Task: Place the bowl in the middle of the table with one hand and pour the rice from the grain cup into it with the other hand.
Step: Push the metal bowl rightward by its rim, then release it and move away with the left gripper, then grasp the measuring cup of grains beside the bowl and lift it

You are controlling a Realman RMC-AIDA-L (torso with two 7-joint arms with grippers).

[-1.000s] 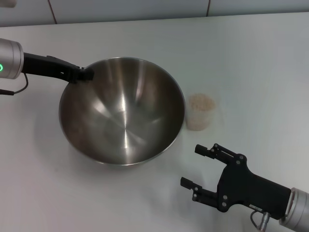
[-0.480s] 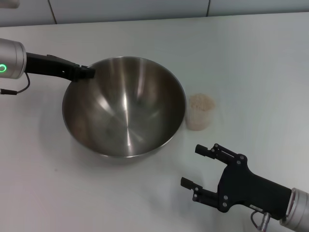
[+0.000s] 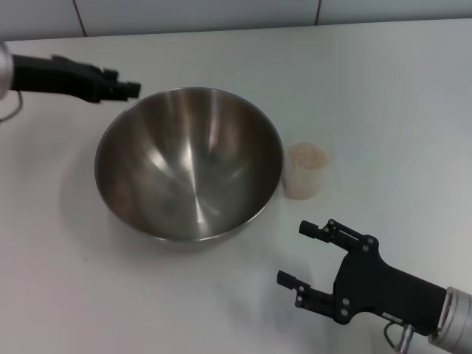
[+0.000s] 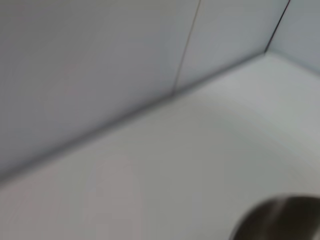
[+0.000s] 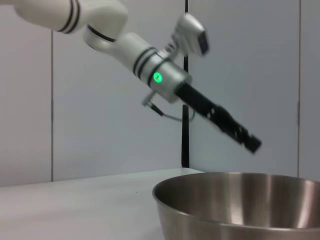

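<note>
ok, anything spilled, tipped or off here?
Nothing stands out. The bowl sits level on the table, the grain cup stands upright beside it with the rice inside, and no grains are scattered.

The bowl [image 3: 189, 164] sat upright on the white table [image 3: 383, 88], its shiny inside bare. Just beside it, on the robot's right, stood the grain cup [image 3: 306, 171], filled with rice [image 3: 307, 155] (beige, heaped near the brim). The left gripper [image 3: 125, 88] hovered by the bowl's far left rim, apart from it. The right gripper [image 3: 304, 258] waited near the cup, fingers spread wide.
</note>
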